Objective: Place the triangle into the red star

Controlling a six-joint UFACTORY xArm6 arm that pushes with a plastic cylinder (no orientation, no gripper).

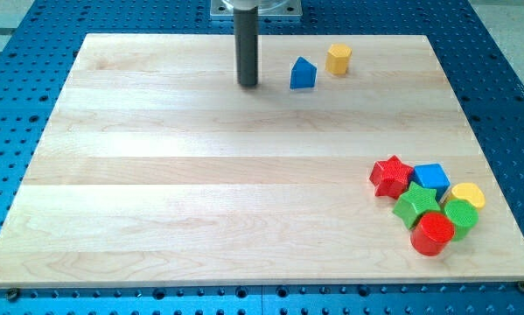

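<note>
A blue triangle block (303, 74) lies near the view's top, right of centre. My tip (248, 84) rests on the board a short way to the triangle's left, not touching it. The red star (390, 176) sits at the view's lower right, at the left end of a cluster of blocks, far from the triangle.
A yellow hexagon block (338, 59) lies just right of the triangle. By the red star sit a blue cube (431, 178), a green star (417, 206), a yellow block (468, 194), a green block (460, 215) and a red cylinder (433, 233). The wooden board (200, 192) lies on a blue perforated table.
</note>
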